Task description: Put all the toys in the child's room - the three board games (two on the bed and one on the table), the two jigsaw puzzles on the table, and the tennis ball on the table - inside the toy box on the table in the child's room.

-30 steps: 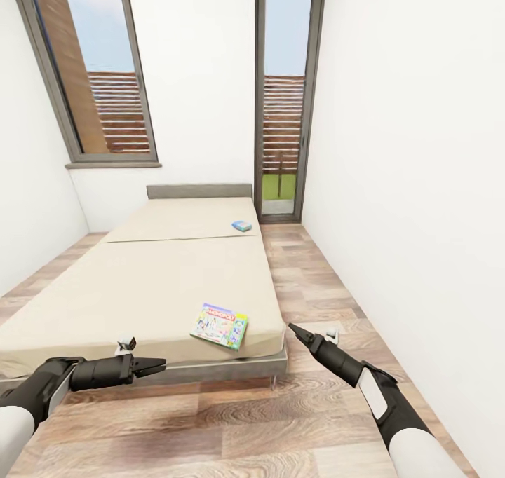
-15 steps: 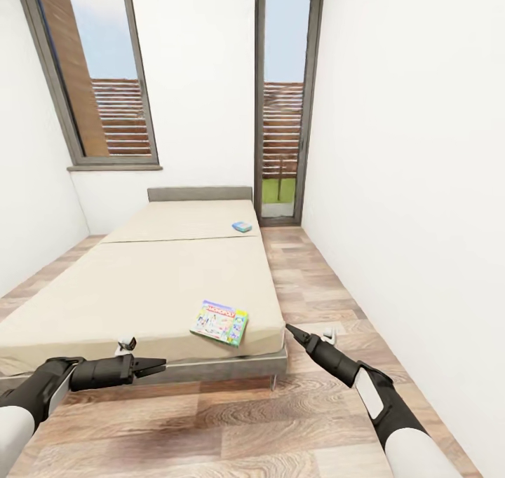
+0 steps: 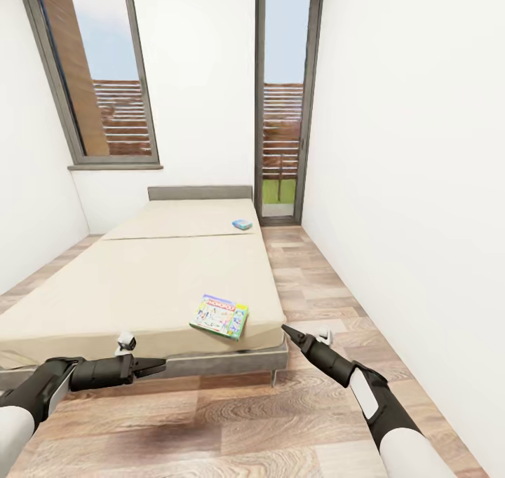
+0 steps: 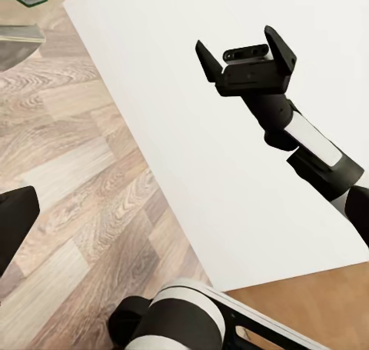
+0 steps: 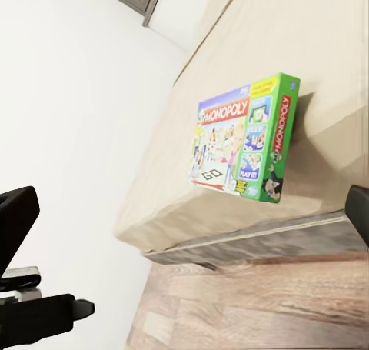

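A wide low bed (image 3: 140,282) with a plain beige mattress fills the middle of a narrow white-walled room, its grey headboard (image 3: 199,192) against the far wall. Two board games lie on the bed. The green-edged Monopoly box (image 3: 219,317) lies flat near the bed's foot corner on its right side, just inside the mattress edge. A small blue box (image 3: 242,224) lies far up the bed near the headboard, also close to the right edge.

A tall window (image 3: 98,78) sits above the bed's left side, and a narrow glass door (image 3: 282,99) stands beyond the bed's far right corner. A strip of bare wood-plank floor (image 3: 315,289) runs between the bed's right side and the white wall (image 3: 421,183).

The left pincer (image 3: 156,366) hovers below the bed's foot edge, fingers held apart. The right pincer (image 3: 286,329) hovers just off the bed's foot corner, beside the Monopoly box, empty, with its fingers spread apart in the left wrist view (image 4: 246,54).
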`<state>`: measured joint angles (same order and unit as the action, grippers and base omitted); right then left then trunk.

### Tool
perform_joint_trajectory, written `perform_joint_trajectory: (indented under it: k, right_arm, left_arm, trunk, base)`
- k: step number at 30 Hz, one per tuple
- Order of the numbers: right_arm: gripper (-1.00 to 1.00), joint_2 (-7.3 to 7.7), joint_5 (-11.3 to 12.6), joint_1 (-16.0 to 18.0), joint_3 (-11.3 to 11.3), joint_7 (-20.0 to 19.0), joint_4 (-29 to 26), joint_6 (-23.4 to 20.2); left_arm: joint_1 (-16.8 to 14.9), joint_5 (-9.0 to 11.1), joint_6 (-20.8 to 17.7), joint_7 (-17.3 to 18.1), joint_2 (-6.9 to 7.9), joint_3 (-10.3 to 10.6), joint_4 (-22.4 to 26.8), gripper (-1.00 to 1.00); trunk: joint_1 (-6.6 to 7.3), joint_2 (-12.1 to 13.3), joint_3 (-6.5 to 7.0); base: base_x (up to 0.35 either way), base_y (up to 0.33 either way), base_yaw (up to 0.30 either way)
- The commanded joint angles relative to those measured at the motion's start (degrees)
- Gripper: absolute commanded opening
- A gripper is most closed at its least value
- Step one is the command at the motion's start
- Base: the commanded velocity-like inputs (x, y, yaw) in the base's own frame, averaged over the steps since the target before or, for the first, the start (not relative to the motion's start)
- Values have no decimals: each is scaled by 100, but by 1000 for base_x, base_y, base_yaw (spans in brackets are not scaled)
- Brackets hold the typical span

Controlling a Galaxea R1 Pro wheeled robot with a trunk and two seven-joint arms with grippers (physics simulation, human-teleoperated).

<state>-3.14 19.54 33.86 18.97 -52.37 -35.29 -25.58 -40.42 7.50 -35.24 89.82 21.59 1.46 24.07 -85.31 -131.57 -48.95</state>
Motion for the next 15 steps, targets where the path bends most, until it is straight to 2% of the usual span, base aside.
perform_joint_trajectory:
  k: [1, 9, 15]
  right_arm:
    - [100, -27, 17, 5, 30, 48, 0, -48]
    - [100, -220, 73, 4, 39, 542, 20, -47]
    - [100, -365, 94, 8, 52, 720, 133, -82]
  left_arm:
    - [-3, 15, -61, 18, 2, 17, 1, 100]
    - [-2, 15, -62, 18, 2, 20, 1, 100]
    - [-2, 15, -62, 18, -1, 21, 1, 100]
  trunk:
    - [-21, -44, -24]
    - [-197, -365, -166]
    - [-329, -606, -273]
  base:
    - [0, 0, 2]
    - [0, 0, 1]
    - [0, 0, 0]
